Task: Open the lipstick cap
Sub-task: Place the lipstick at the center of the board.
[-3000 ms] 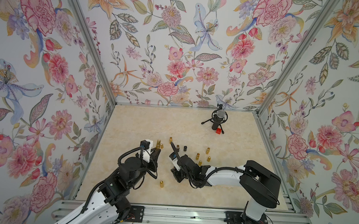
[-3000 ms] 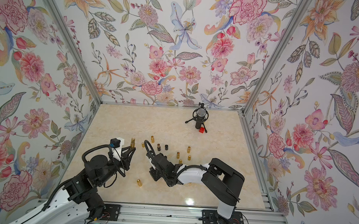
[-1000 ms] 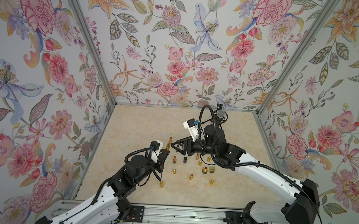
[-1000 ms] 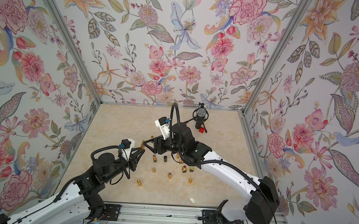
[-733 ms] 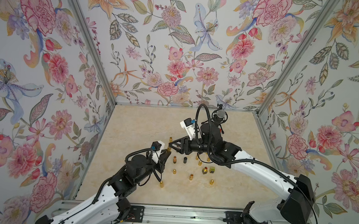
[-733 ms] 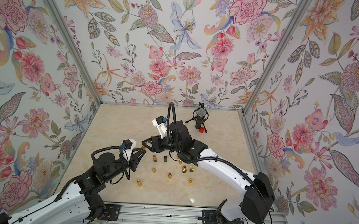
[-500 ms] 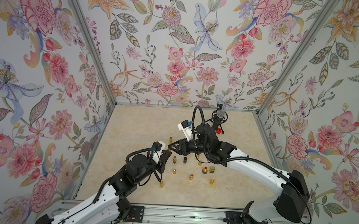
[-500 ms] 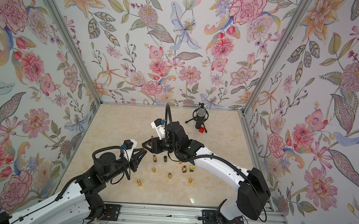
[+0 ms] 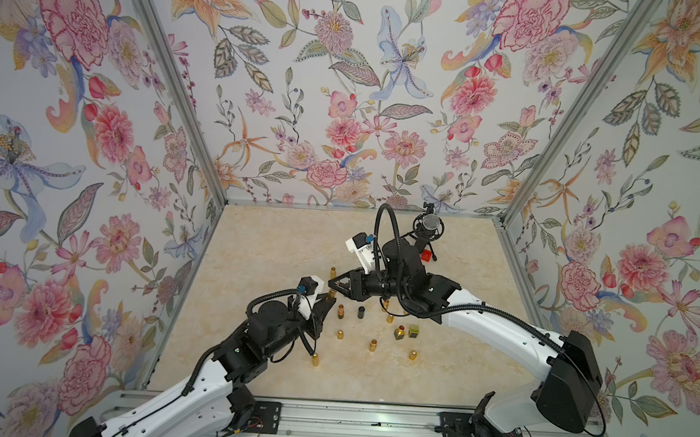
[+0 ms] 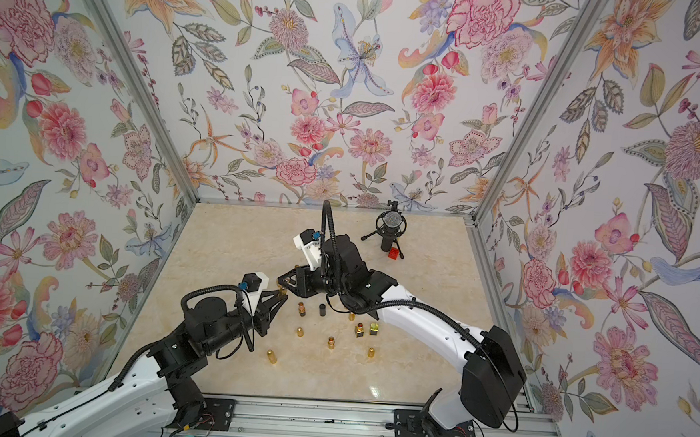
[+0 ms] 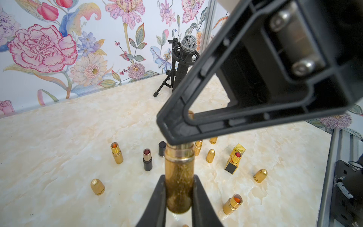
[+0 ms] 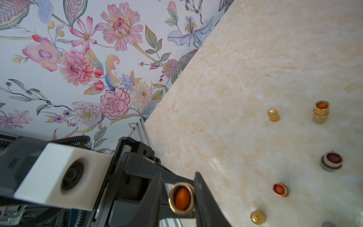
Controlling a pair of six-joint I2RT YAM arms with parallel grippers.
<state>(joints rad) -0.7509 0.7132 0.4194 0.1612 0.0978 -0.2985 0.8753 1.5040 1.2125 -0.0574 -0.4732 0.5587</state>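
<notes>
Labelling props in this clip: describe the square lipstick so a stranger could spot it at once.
From the microphone at the back, come forward to the scattered lipsticks. On the cluster's right-arm side stands the square lipstick, next to a square gold cap. Every other lipstick is round.

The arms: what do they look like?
The left arm and right arm have white shells and black joints, with ribbed black cables looping alongside. The left gripper and right gripper are black, each with two tapering fingers on triangular frames. A white boxy camera with a blue plug sits behind each.
</notes>
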